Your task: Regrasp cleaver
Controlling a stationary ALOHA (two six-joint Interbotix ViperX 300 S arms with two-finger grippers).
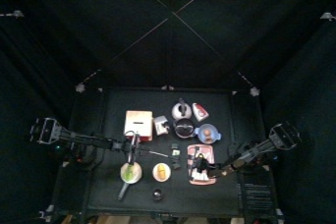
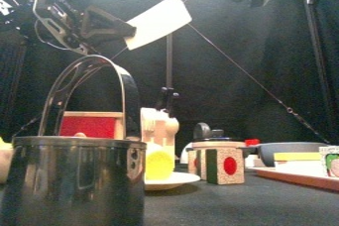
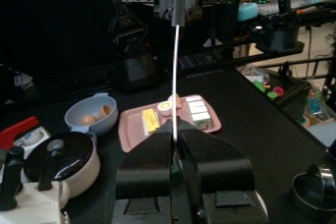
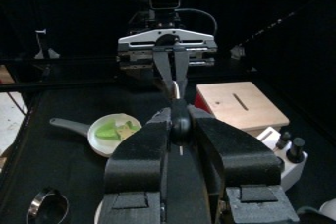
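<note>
- The left arm comes in at 9 o'clock in the top view. Its pincer (image 3: 178,135) has both jaws pressed together on the thin blade of the cleaver (image 2: 159,20), which the left wrist view shows edge-on as a fine pale line.
- In the front view a steel pot (image 2: 73,180) with an upright hoop handle stands nearest the camera at 7 o'clock, on the tabletop (image 2: 265,208).
- A red box (image 2: 90,124) stands behind the pot, seen through the hoop.
- The cleaver is off the tabletop, high in the air at 12 o'clock in the front view. It is above the other things and touches none of them. Its pale blade is tilted, with the low end toward 8 o'clock and the high end toward 2 o'clock, and it spans the gap between the two arms.
- A white plate (image 2: 175,180) sits just right of the pot and carries a yellow-green item (image 2: 159,159).
- A small block (image 2: 223,164) with a red spot and a green side stands at the plate's 3 o'clock, just beside it.
- A dark blue bowl (image 2: 284,151) lies farther back at 4 o'clock.
- A pink cutting board (image 2: 302,175) lies near the bowl, at the frame's right edge.
- The right arm reaches in from 3 o'clock. Its pincer (image 4: 175,118) is clamped on the cleaver's other, thicker dark end, so both pincers grip the cleaver at once.
</note>
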